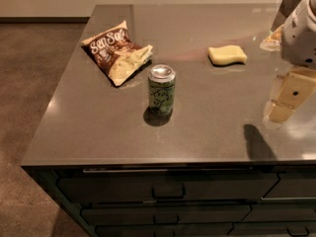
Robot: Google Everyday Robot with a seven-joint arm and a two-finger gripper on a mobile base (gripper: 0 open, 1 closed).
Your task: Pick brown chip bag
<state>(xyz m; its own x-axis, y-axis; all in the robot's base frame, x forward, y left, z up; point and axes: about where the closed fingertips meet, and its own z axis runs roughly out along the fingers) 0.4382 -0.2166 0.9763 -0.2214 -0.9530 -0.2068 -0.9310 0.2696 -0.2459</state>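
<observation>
The gripper (289, 100), to the right of the sponge (227, 55), is pale cream and blocky, with one small dark hole. The arm (302, 33) above it has a rounded white shell.

Grey counter (98, 127), drawers (197, 187), brown floor (29, 83)

Counter (98, 132): smooth dark top, semi-gloss, mirrors things. Brown chip bag (116, 51): glossy, crinkled film. Green can (161, 89): metal, shiny lid. Sponge (227, 55): matt, soft-looking. Gripper (288, 101) (right edge, over the counter): smooth cream plastic.
</observation>
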